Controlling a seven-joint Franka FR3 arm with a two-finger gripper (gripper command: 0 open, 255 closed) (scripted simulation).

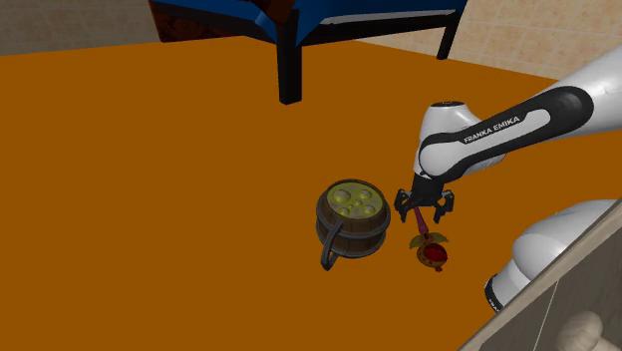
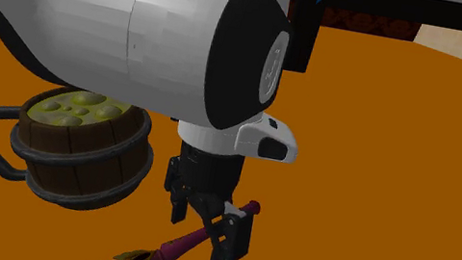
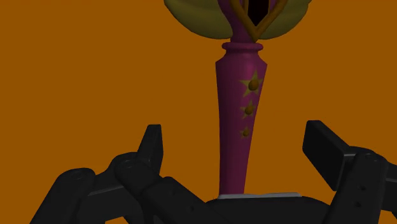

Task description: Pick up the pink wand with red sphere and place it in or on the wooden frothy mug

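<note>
The mug (image 1: 351, 221) is standing on the orange surface (image 1: 150, 199). Just right of it, the gripper (image 1: 425, 206) is hanging open, its fingers straddling the wand (image 1: 423, 232) without touching it. The wand is lying on the surface.

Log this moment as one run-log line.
gripper over wand | jaws open, astride handle, no contact | wand on orange surface | mug upright, beside

Domestic room, furnished. Broad orange surface (image 1: 150, 179) at floor level. Blue-topped furniture (image 1: 199, 20) on black legs (image 1: 288, 65) stands at its far edge. Pale beige tiled wall stands beyond the far right corner.
</note>
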